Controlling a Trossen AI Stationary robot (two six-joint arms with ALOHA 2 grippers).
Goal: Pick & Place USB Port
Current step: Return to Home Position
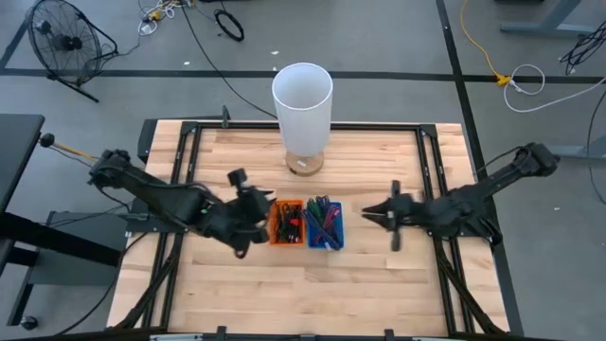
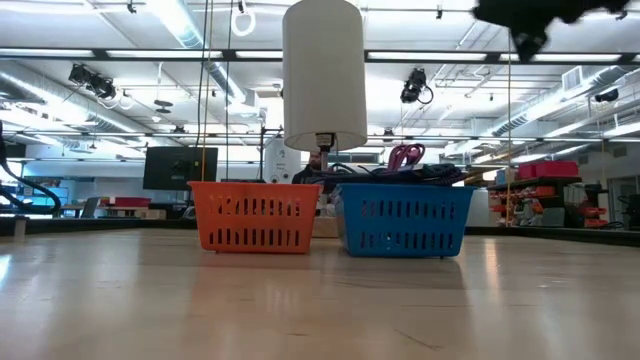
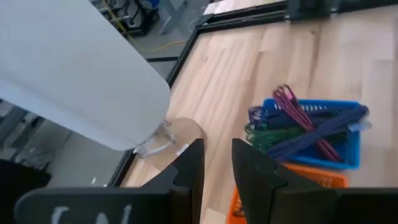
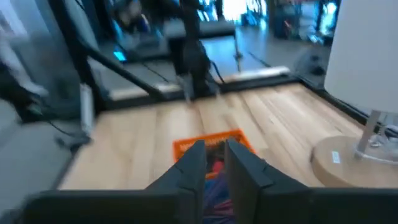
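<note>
Two small baskets stand side by side at the table's middle: an orange basket (image 1: pixel 288 221) (image 2: pixel 255 215) and a blue basket (image 1: pixel 325 224) (image 2: pixel 403 218), both filled with coloured cables. No USB port can be made out among them. My left gripper (image 1: pixel 267 214) (image 3: pixel 217 163) hovers above the table just left of the orange basket, slightly open with nothing between its fingers. Just right of the blue basket, my right gripper (image 1: pixel 368 214) (image 4: pixel 216 157) is held above the table, pointing toward the baskets. Its fingers stand a narrow gap apart and hold nothing.
A tall lamp with a white shade (image 1: pixel 303 93) (image 2: pixel 323 75) stands on a round wooden base (image 1: pixel 305 163) just behind the baskets. A black frame (image 1: pixel 189 128) runs along the table's edges. Bare wood lies in front of the baskets.
</note>
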